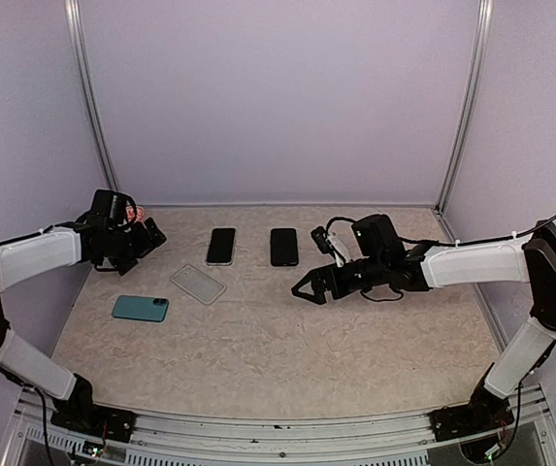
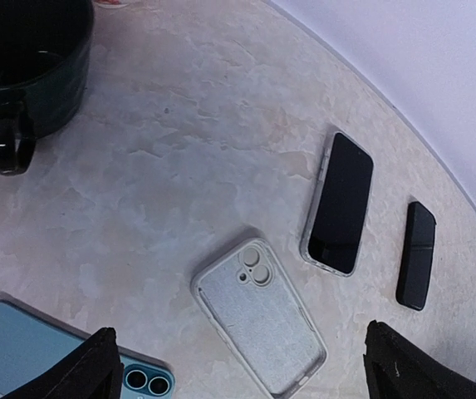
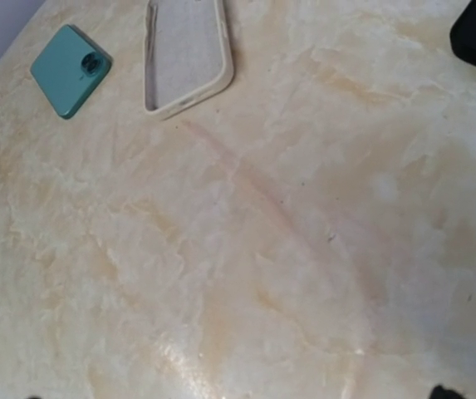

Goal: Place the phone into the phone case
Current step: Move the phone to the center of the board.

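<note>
An empty pale phone case (image 1: 198,283) lies open side up on the table, left of centre; it also shows in the left wrist view (image 2: 258,316) and the right wrist view (image 3: 186,54). A black phone (image 1: 283,247) lies behind it to the right, seen in the left wrist view (image 2: 416,255). Another dark-screened phone in a clear case (image 1: 221,246) lies beside it, also in the left wrist view (image 2: 337,204). My left gripper (image 1: 144,243) is open and empty, left of the case, its fingers (image 2: 96,366) wide apart. My right gripper (image 1: 309,288) is open and empty over bare table.
A teal phone (image 1: 141,308) lies camera side up at the front left, near the empty case, and shows in both wrist views (image 2: 55,353) (image 3: 70,71). A black mug (image 2: 30,58) stands near the left gripper. Walls enclose the table (image 1: 355,359) on three sides.
</note>
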`<state>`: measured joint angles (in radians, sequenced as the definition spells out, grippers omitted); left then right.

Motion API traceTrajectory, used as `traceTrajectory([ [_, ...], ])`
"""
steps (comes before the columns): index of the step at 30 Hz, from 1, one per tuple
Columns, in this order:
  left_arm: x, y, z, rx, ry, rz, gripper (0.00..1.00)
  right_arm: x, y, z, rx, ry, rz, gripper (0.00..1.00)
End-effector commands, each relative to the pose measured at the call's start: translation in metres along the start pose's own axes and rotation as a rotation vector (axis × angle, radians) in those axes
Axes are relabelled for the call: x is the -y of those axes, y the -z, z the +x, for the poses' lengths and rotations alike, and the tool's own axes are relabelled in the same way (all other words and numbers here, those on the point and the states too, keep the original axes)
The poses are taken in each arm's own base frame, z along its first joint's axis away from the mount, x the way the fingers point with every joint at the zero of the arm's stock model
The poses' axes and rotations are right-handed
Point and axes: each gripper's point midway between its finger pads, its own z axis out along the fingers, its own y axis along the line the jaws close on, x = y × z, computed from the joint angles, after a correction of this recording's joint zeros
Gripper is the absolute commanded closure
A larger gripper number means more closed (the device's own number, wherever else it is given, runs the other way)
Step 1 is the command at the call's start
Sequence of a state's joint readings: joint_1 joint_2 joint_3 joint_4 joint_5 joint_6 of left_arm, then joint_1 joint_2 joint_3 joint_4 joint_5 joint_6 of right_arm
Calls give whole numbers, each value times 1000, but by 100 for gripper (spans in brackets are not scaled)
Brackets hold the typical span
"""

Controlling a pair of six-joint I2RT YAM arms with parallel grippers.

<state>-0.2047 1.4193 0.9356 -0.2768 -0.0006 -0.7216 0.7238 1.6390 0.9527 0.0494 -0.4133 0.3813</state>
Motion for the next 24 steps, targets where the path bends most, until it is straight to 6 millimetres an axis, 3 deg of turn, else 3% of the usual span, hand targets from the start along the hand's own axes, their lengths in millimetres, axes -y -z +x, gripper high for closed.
traceTrajectory([
  [1, -33, 9, -1, 72, 74, -139, 1, -5, 3, -9, 22, 18, 4, 1],
  [14, -98, 2, 7, 127, 89, -290, 1, -6, 2, -8, 14, 6, -5, 1],
  [24, -123, 3, 5, 178, 110, -348, 1, -9, 0, -7, 6, 4, -23, 1],
])
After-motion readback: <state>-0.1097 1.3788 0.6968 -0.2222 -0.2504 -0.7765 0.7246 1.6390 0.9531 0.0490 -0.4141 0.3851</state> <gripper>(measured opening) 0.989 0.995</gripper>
